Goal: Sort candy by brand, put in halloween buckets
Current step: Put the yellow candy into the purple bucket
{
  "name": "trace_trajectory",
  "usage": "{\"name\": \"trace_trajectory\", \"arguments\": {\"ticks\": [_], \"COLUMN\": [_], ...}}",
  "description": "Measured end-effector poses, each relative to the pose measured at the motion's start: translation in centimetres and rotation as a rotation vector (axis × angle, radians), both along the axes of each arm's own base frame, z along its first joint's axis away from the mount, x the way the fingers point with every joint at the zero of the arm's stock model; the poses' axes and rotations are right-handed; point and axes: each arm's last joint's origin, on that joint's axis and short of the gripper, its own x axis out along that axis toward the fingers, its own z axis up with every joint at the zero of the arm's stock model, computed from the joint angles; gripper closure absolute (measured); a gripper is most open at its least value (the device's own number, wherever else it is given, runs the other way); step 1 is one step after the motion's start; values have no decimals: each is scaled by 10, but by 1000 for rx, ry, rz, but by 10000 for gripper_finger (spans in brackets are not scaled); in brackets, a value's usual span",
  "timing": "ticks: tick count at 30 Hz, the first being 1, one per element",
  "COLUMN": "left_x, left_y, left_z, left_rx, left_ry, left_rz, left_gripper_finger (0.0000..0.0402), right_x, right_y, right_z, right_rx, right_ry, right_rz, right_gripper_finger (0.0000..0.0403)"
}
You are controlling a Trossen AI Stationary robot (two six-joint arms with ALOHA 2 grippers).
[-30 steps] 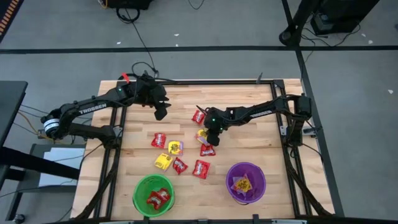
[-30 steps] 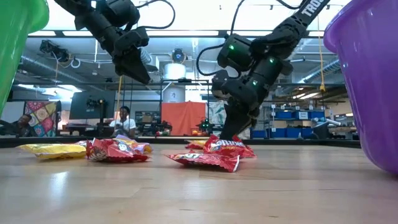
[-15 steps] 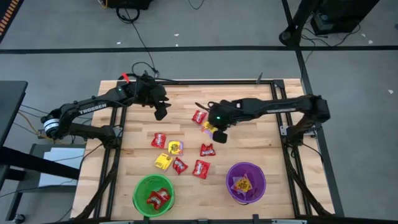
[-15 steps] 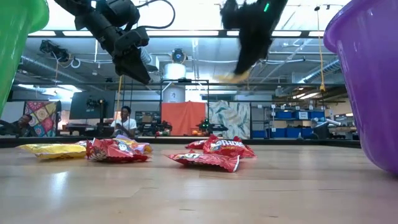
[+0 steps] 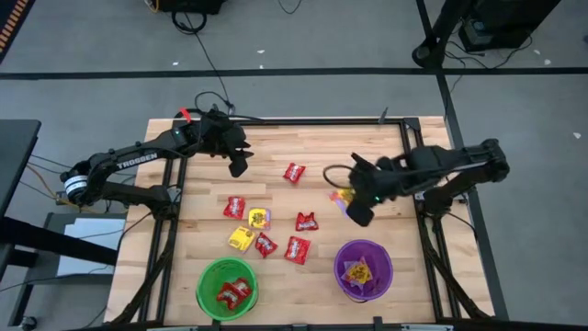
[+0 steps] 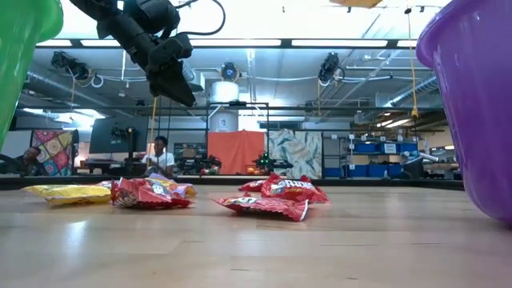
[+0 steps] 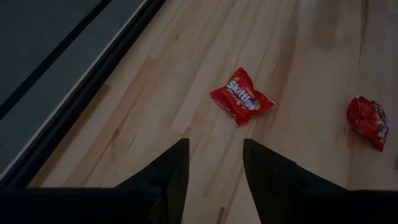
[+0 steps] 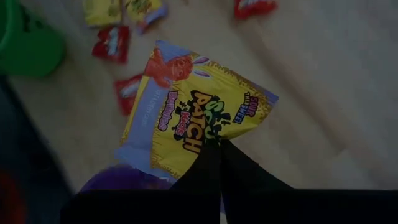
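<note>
Now your right end effector [image 8: 219,144] is pinched shut on the corner of a yellow candy packet [image 8: 196,118], which hangs off its fingertips in the air, lifted clear of the wooden surface [image 5: 377,147]. You can see it from above over the right half of the surface, short of the purple bucket [image 5: 363,268], which stands near the front edge toward the right corner and already holds yellow candy. The green bucket [image 5: 227,288] stands by the same edge toward the left and holds red packets. Your left end effector [image 7: 214,165] hovers near the rear left corner with its fingers parted and nothing between them; a red packet [image 7: 241,97] lies on the surface just ahead of it, well apart from the fingertips. More red and yellow packets [image 5: 262,230] lie loose around the middle of the surface
</note>
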Motion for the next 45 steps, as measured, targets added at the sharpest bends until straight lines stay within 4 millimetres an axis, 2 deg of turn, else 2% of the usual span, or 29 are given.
{"name": "trace_trajectory", "arguments": {"ticks": [8,16,19,22,27,31,36,45], "left_x": [0,-2,-2,-2,-2,-3,-3,-3], "left_y": [0,-2,-2,-2,-2,-2,-2,-2], "left_z": [0,-3,-3,-3,-3,-3,-4,-4], "left_rx": [-4,-23,-24,-21,-21,-23,-24,-29], "left_ry": [2,34,35,36,38,42,45,55], "left_rz": [1,1,1,-2,-3,-3,-4,-4], "left_gripper_finger": [245,245,245,245,245,245,245,245], "right_x": [-21,-39,-34,-20,0,7,7,8], "right_y": [45,83,97,111,132,139,136,135], "right_z": [1,-2,-12,-29,-60,-73,-71,-69], "right_rx": [194,328,305,283,295,291,257,218], "right_ry": [71,133,164,212,379,443,403,354], "right_rz": [-18,-135,-158,-156,-148,-120,-115,-94], "right_gripper_finger": [399,398,398,398,398,398,391,314]}}
